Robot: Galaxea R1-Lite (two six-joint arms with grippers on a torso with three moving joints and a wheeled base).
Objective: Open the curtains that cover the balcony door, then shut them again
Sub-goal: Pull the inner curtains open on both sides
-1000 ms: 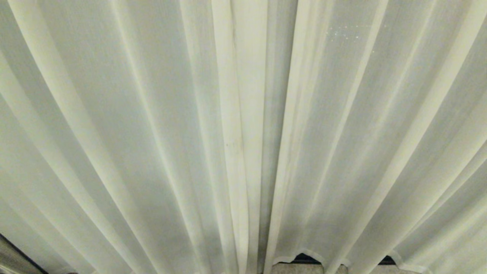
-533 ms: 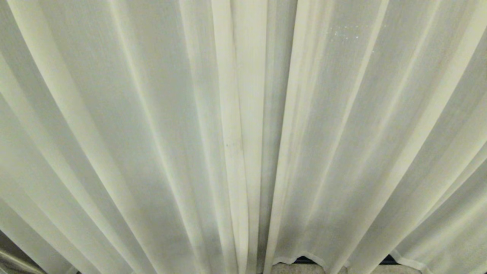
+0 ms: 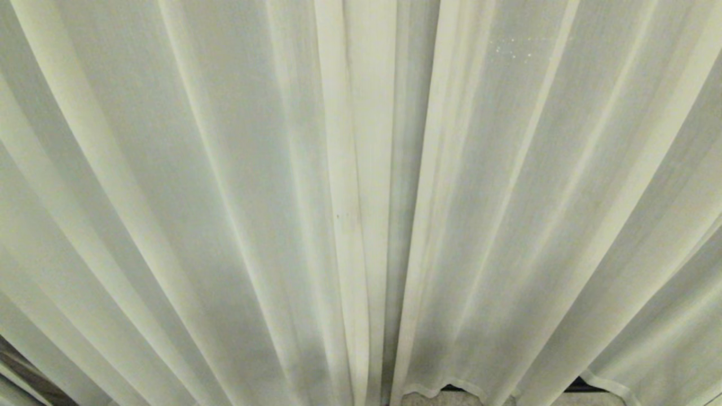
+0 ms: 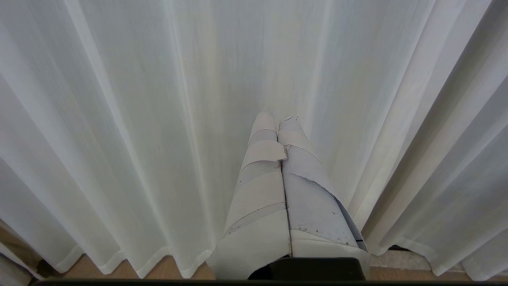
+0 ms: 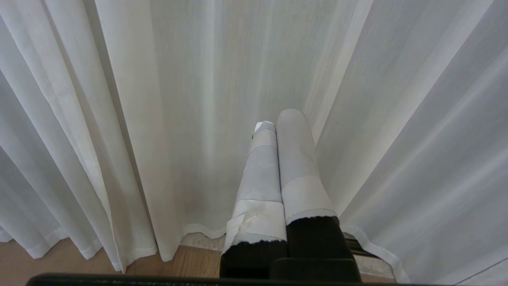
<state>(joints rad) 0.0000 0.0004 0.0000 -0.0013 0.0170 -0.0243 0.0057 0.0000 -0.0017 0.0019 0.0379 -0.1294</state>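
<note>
The cream-white curtains fill the head view, drawn together: the left panel (image 3: 197, 197) and the right panel (image 3: 536, 197) meet at overlapping hemmed edges (image 3: 389, 225). The balcony door is hidden behind them. Neither arm shows in the head view. In the left wrist view my left gripper (image 4: 278, 118) points at the pleated fabric (image 4: 158, 99), its white-taped fingers (image 4: 262, 186) pressed together and holding nothing. In the right wrist view my right gripper (image 5: 278, 119) is likewise shut and empty before the fabric (image 5: 198, 79). Whether either tip touches the cloth I cannot tell.
The curtain hems hang just above a wooden floor (image 4: 166, 270) and a pale stone threshold (image 5: 198, 240). A dark strip (image 3: 572, 386) shows under the right panel's hem. At the lower left corner of the head view a brown edge (image 3: 34, 383) shows beside the fabric.
The cloth in the head view has shifted slightly: the hem sits lower in the picture and the pleats look a little larger, but the camera has not moved. The curtains themselves hang closed as before.
</note>
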